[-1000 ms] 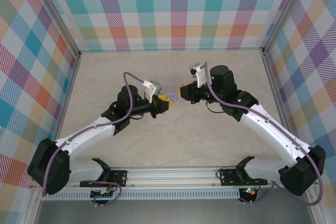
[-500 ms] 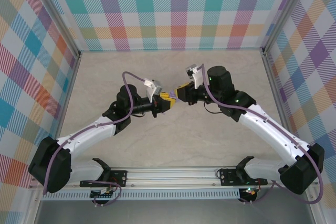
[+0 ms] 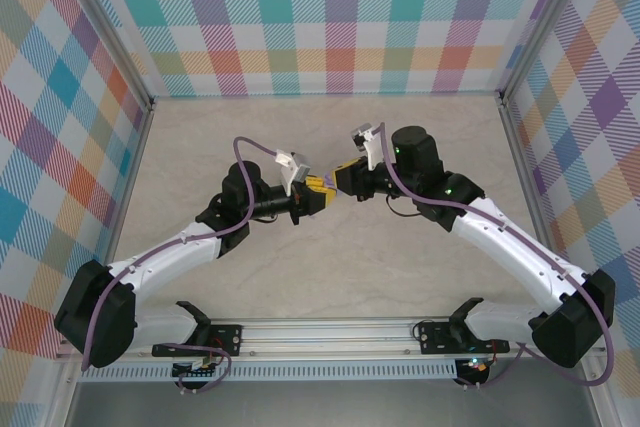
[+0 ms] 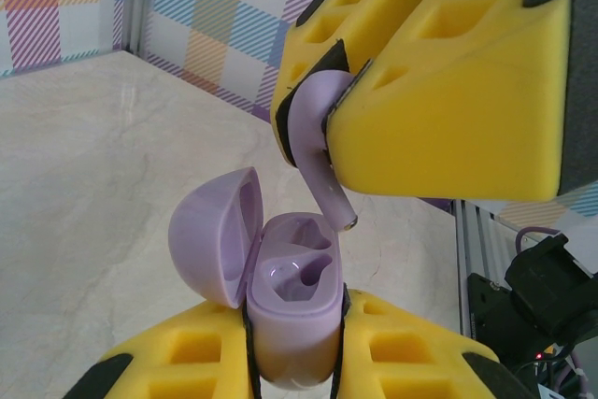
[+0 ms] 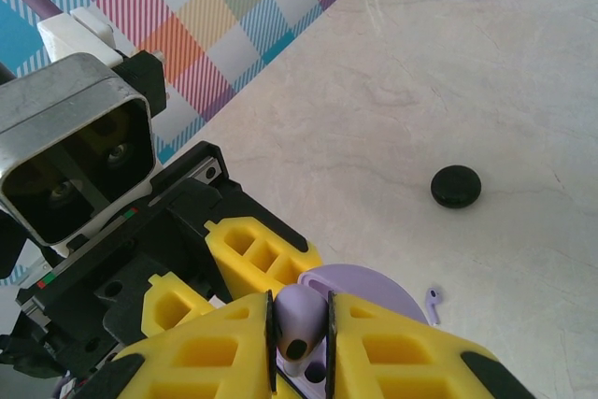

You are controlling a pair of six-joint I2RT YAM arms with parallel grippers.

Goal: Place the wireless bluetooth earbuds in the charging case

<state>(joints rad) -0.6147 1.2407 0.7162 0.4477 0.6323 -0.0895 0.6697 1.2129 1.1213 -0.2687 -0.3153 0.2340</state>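
Note:
The charging case (image 4: 294,310) is a lavender puck with its lid (image 4: 210,235) swung open to the left. My left gripper (image 4: 294,362) is shut on its lower body, and both sockets show empty. Just above it, my right gripper (image 5: 299,343) is shut on a lavender earbud (image 4: 313,137) whose stem tip hangs just above the case's far socket. A second lavender earbud (image 5: 433,299) lies on the table beside the case. In the top view the two grippers (image 3: 322,193) (image 3: 343,177) meet at mid-table.
A round black disc (image 5: 456,186) lies on the beige table (image 5: 448,63), beyond the loose earbud. Checked walls (image 3: 340,17) enclose the table on three sides, with metal rails at the edges.
My right gripper has shifted left toward the left gripper, bringing the held earbud over the open case. The left arm has stayed put.

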